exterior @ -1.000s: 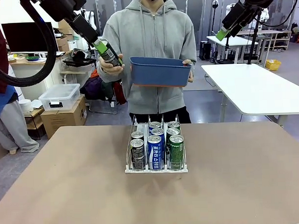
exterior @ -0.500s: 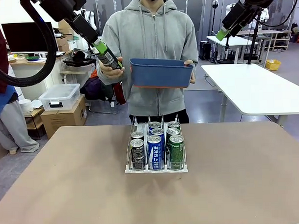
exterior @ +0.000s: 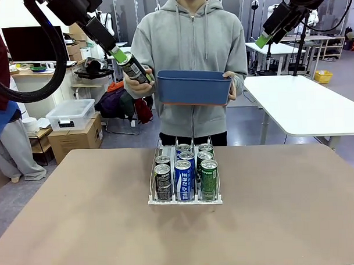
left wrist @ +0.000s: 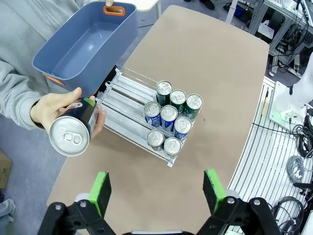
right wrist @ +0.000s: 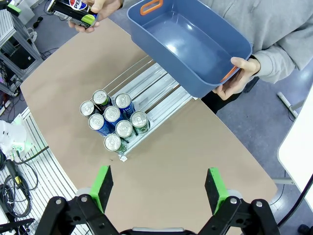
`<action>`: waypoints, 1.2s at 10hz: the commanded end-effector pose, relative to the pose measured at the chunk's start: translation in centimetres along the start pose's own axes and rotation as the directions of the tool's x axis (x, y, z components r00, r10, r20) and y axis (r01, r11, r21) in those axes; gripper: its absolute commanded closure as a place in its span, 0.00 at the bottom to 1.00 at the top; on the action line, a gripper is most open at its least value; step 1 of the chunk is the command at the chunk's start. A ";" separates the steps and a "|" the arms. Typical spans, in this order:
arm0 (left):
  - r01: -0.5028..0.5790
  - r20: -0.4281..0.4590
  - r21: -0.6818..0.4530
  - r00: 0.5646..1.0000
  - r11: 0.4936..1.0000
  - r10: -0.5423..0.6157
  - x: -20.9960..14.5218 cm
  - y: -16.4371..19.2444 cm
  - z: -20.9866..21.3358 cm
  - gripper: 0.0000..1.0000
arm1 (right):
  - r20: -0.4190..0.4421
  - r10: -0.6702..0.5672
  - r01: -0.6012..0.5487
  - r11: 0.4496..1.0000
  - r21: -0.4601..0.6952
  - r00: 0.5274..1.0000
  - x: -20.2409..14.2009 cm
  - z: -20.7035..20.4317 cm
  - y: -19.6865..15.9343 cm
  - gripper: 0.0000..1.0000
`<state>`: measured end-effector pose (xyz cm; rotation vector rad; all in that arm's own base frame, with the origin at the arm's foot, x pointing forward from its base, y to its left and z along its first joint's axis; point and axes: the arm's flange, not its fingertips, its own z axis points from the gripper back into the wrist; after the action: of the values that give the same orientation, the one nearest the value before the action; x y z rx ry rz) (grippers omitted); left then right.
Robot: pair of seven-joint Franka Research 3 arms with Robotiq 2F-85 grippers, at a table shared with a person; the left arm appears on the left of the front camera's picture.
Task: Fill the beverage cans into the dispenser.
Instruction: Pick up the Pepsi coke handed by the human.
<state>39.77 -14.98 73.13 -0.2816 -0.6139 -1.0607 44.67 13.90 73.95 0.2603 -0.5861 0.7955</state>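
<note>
On the brown table (exterior: 81, 229) stands the low clear three-lane dispenser with thin upright dividers and a white base (exterior: 185, 200), near the table's middle and toward the far side. It holds eight slim aluminium beverage cans with silver tops (exterior: 183, 180): two black ones in the left lane, three blue-and-white ones in the middle lane, and three green ones in the right lane, all upright and packed at the near end, with the far part of the lanes bare. Behind the table a person in a grey hooded sweatshirt (exterior: 188, 45) holds a blue plastic bin with orange handles (exterior: 192, 87) above the dispenser, one hand (exterior: 231, 87) on its right end. The person's other hand (left wrist: 54, 107) grips a black can (left wrist: 73, 131) just left of the bin, tilted, its silver top toward the left gripper (left wrist: 155, 190). That gripper hangs high at the far left, jaws spread wide and grasping nothing. The right gripper (right wrist: 157, 189) is raised at the far right, likewise spread and released.
</note>
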 end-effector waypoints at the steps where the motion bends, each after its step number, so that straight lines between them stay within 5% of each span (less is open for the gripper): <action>1: 0.008 0.009 -0.006 1.000 1.000 -0.008 0.0 0.1 0.0 0.00 | -0.007 -0.001 0.001 1.000 0.005 1.000 -0.1 0.1 0.1 0.00; 5: -0.008 -0.032 0.095 0.999 0.995 0.011 -0.2 0.7 -1.0 0.00 | -0.007 -0.001 0.001 1.000 0.005 1.000 -0.1 0.1 0.1 0.00; 12: 0.057 0.055 0.245 0.996 0.968 -0.072 -0.8 3.5 -4.8 0.00 | -0.007 -0.001 0.001 1.000 0.005 1.000 -0.1 0.1 0.1 0.00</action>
<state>44.17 -15.19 69.91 -0.1050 -0.7836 -1.0098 44.67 13.90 73.95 0.2603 -0.5861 0.7955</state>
